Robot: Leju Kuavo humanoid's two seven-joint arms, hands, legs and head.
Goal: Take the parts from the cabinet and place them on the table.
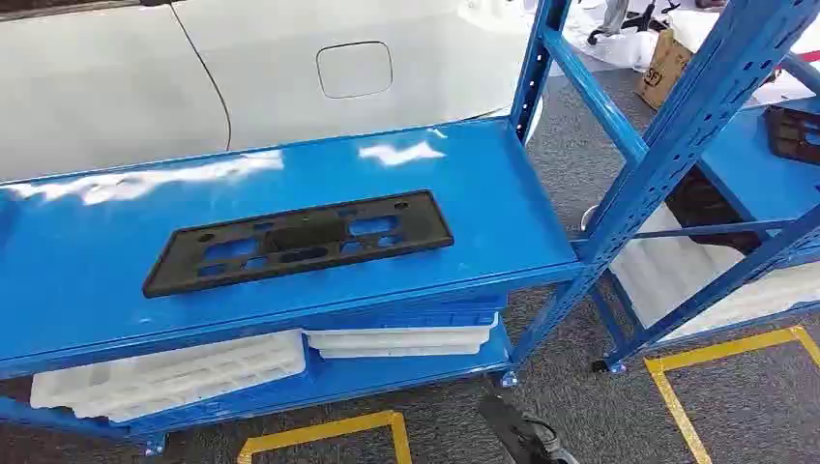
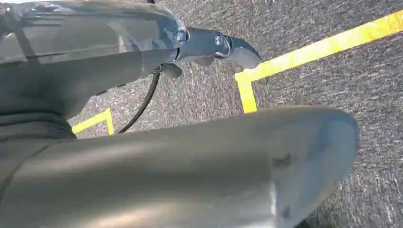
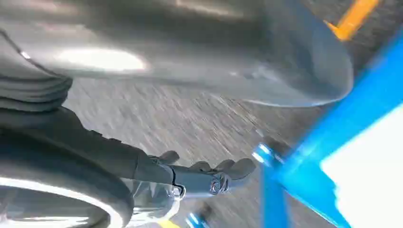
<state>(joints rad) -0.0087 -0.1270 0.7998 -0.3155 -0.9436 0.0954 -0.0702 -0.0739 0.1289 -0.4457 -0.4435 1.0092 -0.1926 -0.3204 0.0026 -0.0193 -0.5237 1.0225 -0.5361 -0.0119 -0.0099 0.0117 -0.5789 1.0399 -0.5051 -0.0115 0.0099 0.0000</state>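
A flat black plastic part (image 1: 300,240) with several cut-outs lies on the top level of the blue cabinet shelf (image 1: 503,184), near its middle. More black parts (image 1: 795,130) sit on the neighbouring blue rack at the right. My right hand (image 1: 522,435) hangs low beside the cabinet's front right foot; in the right wrist view this right hand (image 3: 190,183) holds nothing, fingers straight and apart from the thumb, close to a blue post (image 3: 332,142). My left hand (image 2: 157,52) hangs over the grey carpet, fingers (image 2: 214,42) stretched out, thumb (image 2: 190,166) apart, nothing in it.
White moulded trays (image 1: 174,372) lie on the cabinet's lower level. A slanted blue upright (image 1: 667,145) separates the cabinet from the right rack. A white car body (image 1: 242,68) stands close behind. Yellow tape marks (image 1: 329,430) run on the carpet; a cardboard box (image 1: 665,66) sits far back.
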